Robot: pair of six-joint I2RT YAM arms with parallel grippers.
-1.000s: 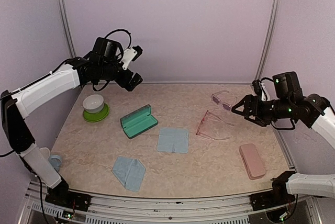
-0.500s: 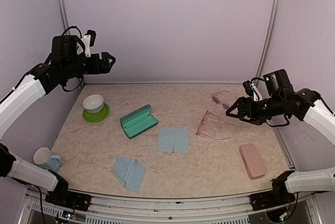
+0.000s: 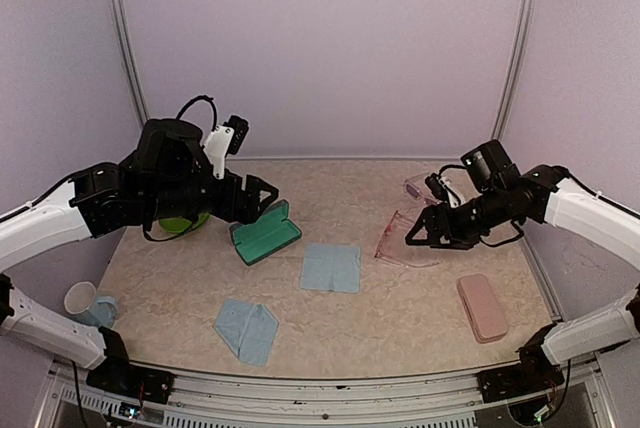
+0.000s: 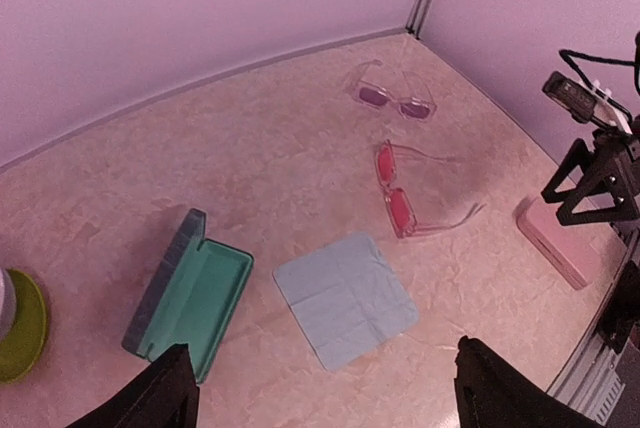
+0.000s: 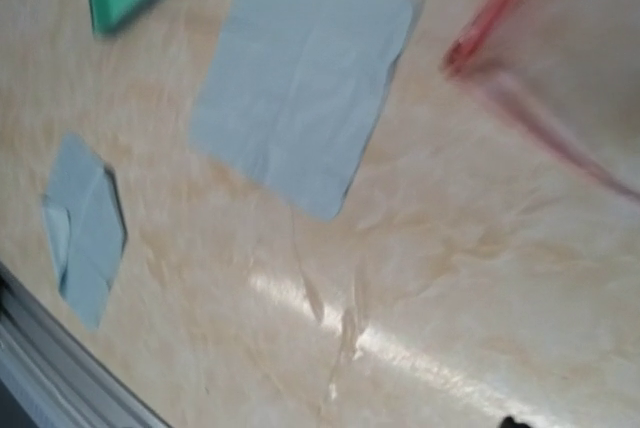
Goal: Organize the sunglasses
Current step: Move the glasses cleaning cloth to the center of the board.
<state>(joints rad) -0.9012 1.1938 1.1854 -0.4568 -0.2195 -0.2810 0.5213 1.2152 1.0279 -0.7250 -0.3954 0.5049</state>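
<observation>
Item one: pink-red pair [image 3: 398, 239] of sunglasses. We record a thin translucent frame, pink-red lenses and long arms, both unfolded. It lies flat on the right half of the beige marbled table [image 3: 400, 333], between the flat blue cloth [image 3: 331, 267] and the right wall. In the right wrist view it is only a red blur at the upper right.

Item two: pale pair [image 3: 422, 189]. The frame is clear and the lenses purplish pink, with the arms unfolded. It lies further back, near the far right corner, close to item one but apart from it.

Item three: teal case [image 3: 265, 232]. It lies open, left of centre, with the lid laid back and nothing inside.

Item four: pink case [image 3: 481, 307]. It is oblong and closed, and lies near the front right edge.

Item five: folded cloth [image 3: 246, 330]. It is blue, and lies rumpled at the front left.

Item six: green plate [image 3: 186, 221]. It is on the left, mostly hidden behind the left arm.

Item seven: cup [image 3: 80, 298]. It is pale, and sits at the left edge.

Left gripper [image 3: 258, 195]: we see it in the air over the teal case. Its fingers [image 4: 163, 396] are spread wide and nothing is between them.

Right gripper [image 3: 418, 231]: we see it raised just right of item one, clear of it. The jaws are parted and carry nothing.
</observation>
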